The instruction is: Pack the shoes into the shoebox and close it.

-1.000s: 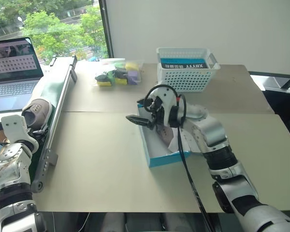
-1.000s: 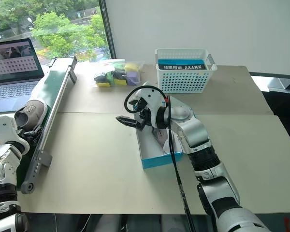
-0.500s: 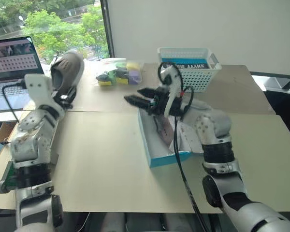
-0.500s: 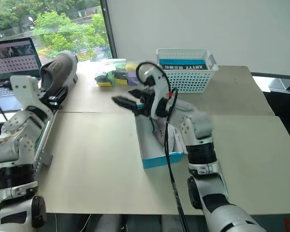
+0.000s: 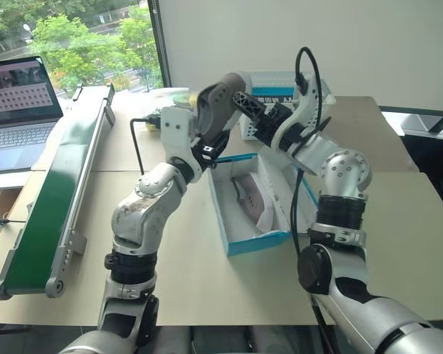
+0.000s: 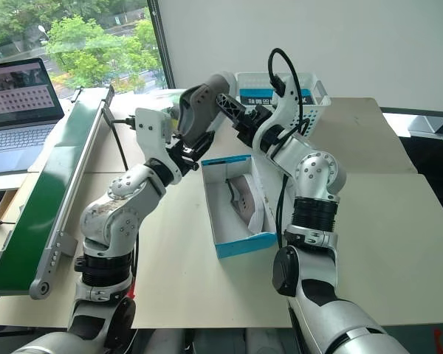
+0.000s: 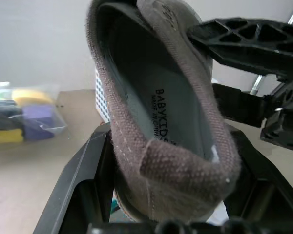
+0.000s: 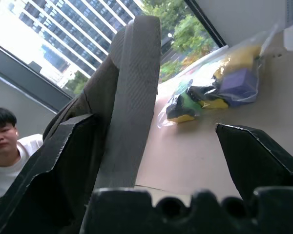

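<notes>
Shoes come first: one grey shoe [image 5: 215,110] hangs in the upper middle of the frame, clamped at the heel by our left hand [image 5: 205,150], probably so the toe can tip into the box. Its canvas looks coarse and woven, with a printed insole visible in the left wrist view. Below it the blue cardboard shoebox [image 5: 252,242] sits open on the pale surface [image 5: 170,258], the other shoe [image 5: 247,198] lying inside on the white lining. Rightward, our right hand [image 5: 260,116] spreads its fingers wide beside the raised shoe, gripping nothing, seemingly ready to take it over.
</notes>
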Motion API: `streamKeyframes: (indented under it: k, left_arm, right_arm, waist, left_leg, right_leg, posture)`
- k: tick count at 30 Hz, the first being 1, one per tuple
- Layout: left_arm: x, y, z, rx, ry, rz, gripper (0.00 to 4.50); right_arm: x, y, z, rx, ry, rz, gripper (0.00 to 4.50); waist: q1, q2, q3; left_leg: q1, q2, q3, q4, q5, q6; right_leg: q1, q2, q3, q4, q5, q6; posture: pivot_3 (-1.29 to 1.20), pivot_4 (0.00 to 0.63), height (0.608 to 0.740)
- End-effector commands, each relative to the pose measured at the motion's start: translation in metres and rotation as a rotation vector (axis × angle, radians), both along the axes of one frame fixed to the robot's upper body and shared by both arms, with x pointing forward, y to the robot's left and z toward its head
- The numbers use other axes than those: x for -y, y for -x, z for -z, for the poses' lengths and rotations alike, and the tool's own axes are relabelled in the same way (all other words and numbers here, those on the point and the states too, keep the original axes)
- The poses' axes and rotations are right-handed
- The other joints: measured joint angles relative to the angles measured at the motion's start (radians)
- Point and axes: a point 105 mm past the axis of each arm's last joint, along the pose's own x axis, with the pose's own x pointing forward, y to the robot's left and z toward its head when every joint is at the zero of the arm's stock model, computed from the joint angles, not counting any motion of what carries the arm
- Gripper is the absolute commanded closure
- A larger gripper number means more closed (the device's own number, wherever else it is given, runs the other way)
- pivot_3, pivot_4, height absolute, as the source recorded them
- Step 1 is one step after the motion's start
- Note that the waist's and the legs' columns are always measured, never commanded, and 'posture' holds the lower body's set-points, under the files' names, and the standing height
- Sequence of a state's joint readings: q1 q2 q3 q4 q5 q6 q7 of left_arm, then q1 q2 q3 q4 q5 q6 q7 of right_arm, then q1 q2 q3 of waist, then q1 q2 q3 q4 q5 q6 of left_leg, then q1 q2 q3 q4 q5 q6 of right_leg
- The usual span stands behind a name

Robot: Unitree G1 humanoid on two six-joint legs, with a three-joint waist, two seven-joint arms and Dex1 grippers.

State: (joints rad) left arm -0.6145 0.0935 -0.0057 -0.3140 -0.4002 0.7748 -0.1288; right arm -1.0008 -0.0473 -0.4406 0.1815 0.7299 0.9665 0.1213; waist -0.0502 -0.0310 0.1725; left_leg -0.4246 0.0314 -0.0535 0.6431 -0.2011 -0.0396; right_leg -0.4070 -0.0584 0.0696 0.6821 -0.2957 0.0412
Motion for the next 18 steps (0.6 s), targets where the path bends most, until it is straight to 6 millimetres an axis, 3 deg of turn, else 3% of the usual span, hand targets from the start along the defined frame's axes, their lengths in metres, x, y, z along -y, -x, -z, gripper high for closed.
streamKeyframes:
  k: [1,3,6,13,16,18]
  left_arm:
    - [0.015,0.016,-0.017,0.068,0.021,0.076,2.06]
    - [0.016,0.017,-0.014,0.06,0.018,0.078,2.06]
    - [0.016,0.017,-0.013,0.053,0.016,0.08,2.06]
    - [0.001,0.01,-0.008,-0.003,0.015,0.052,2.06]
    - [-0.001,0.014,-0.006,-0.03,0.03,0.096,0.9]
    - [-0.002,0.018,-0.006,-0.045,0.031,0.125,0.12]
  right_arm:
    - [-0.001,0.007,-0.01,0.035,-0.019,-0.003,0.0]
    - [0.0,0.007,-0.01,0.034,-0.02,0.005,0.0]
    - [0.001,0.007,-0.011,0.037,-0.027,0.007,0.68]
    - [0.007,0.007,-0.014,0.056,-0.028,0.033,3.01]
    - [0.009,0.006,-0.017,0.063,-0.032,0.032,4.02]
    - [0.011,0.006,-0.019,0.07,-0.028,0.038,4.12]
  waist:
    - [0.001,0.0,0.0]
    - [0.003,0.0,0.0]
    - [0.004,0.0,0.0]
    - [0.004,0.0,0.0]
    - [0.003,0.0,0.0]
    - [0.005,0.0,0.0]
  left_leg:
    - [0.0,0.0,0.0,0.0,0.0,0.0]
    - [0.0,0.0,0.0,0.0,0.0,0.0]
    - [0.0,0.0,0.0,0.0,0.0,0.0]
    - [0.0,0.0,0.0,0.0,0.0,0.0]
    - [0.0,0.0,0.0,0.0,0.0,0.0]
    - [0.0,0.0,0.0,0.0,0.0,0.0]
  right_leg:
    - [0.0,0.0,0.0,0.0,0.0,0.0]
    - [0.0,0.0,0.0,-0.001,0.0,0.0]
    - [0.0,0.0,0.0,-0.002,0.0,0.0]
    - [0.0,0.0,0.0,-0.002,0.0,0.0]
    - [0.0,0.0,0.0,-0.002,0.0,0.0]
    - [0.0,0.0,0.0,-0.002,0.0,0.0]
  posture:
    - [0.0,0.15,0.74]
    - [0.0,0.15,0.74]
    - [0.0,0.15,0.74]
    - [0.0,0.15,0.74]
    - [0.0,0.15,0.74]
    - [0.0,0.15,0.74]
